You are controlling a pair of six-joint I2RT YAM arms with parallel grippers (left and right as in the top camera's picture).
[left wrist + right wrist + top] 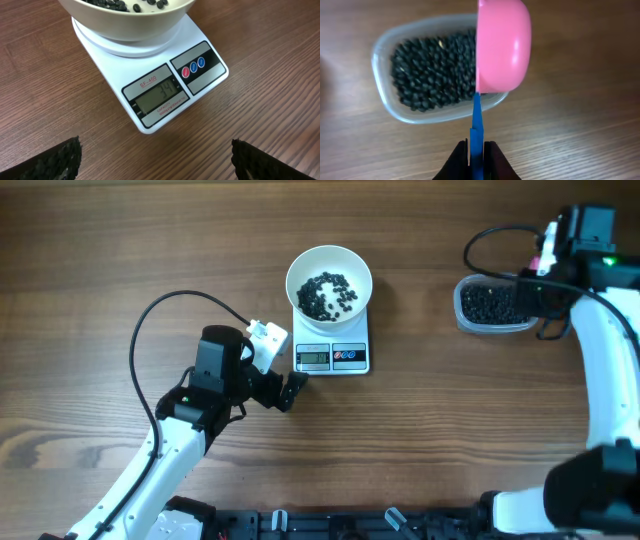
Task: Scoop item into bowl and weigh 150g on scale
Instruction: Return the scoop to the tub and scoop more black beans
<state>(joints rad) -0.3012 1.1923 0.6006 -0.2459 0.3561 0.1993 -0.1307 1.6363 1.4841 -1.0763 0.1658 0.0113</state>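
The white bowl (293, 275) stands on the white scale (333, 357) and holds a thin layer of black beans (328, 293). In the left wrist view the bowl (130, 25) sits above the scale (115, 75), whose display (161, 96) reads 34. My left gripper (290, 392) rests open just left of the scale's front, its fingertips (62, 160) wide apart over bare wood. My right gripper (477, 150) is shut on the blue handle (476, 117) of a pink scoop (502, 47). The scoop hangs over the right end of a clear tub (382, 92) full of beans (432, 70).
The clear tub (462, 305) stands at the right of the table, with the right arm (605, 350) curving above and beside it. A black cable (150, 330) loops left of the left arm. Wood tabletop lies between scale and tub.
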